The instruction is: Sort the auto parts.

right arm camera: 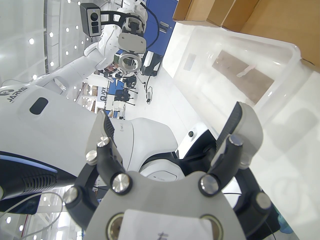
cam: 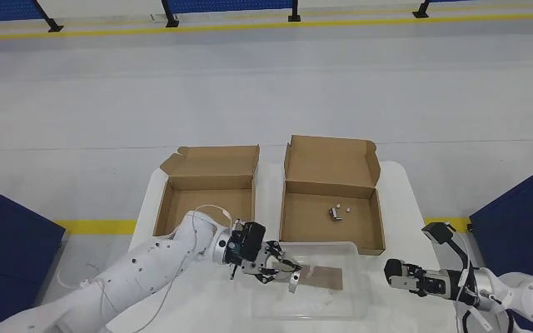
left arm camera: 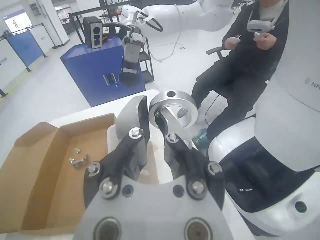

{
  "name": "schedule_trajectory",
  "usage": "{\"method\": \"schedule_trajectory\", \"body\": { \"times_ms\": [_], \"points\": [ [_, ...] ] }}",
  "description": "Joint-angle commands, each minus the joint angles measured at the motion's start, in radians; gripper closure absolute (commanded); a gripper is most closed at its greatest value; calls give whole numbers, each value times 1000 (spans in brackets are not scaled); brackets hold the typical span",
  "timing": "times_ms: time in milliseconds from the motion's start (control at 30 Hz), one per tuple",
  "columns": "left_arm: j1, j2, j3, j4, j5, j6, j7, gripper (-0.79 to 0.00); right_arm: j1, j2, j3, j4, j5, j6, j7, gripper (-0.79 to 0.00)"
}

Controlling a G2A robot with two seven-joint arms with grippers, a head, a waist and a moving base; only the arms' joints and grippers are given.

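I am holding the metal ring point(left arm camera: 180, 98) in my left fingers point(left arm camera: 130, 121), raised above the clear bin point(right arm camera: 293, 51) that is sitting at the near edge of the worktop point(cam: 396, 218). These fingers are clamping narrowly on the ring's wall. One pad is pressing the outer rim while the other is passing through the bore, which in my judgement is stopping the ring from slipping during a carry to a box. The right cardboard box point(cam: 333, 179) is holding a few small parts point(cam: 336, 212), and the left cardboard box point(cam: 208, 171) is lying beside it with its lid open. My right fingers point(right arm camera: 247, 123) are standing wide apart and gripping nothing. They are waiting off the bin's right end, probably to be leaving the left arm's path free.
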Motion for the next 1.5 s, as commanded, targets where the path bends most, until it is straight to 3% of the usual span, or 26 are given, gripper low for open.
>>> {"method": "schedule_trajectory", "body": {
  "times_ms": [0, 167, 500, 900, 1167, 1467],
  "points": [
    [9, -1, -4, -10, -13, 14, 8, 0, 0, 0, 0, 0, 0, 0, 0, -785],
    [57, 6, -28, -90, -114, 133, 133, 0, 0, 0, 0, 0, 0, 0, 0, -785],
    [8, 43, 51, -177, -213, 306, 307, 0, 0, 0, 0, 0, 0, 0, 0, -785],
    [16, 42, 48, -183, -221, 314, 301, 0, 0, 0, 0, 0, 0, 0, 0, -785],
    [80, 28, -53, -211, -348, 393, 393, 0, 0, 0, 0, 0, 0, 0, 0, -785],
    [124, 15, -103, -199, -360, 436, 430, 0, 0, 0, 0, 0, 0, 0, 0, -785]
  ]
}}
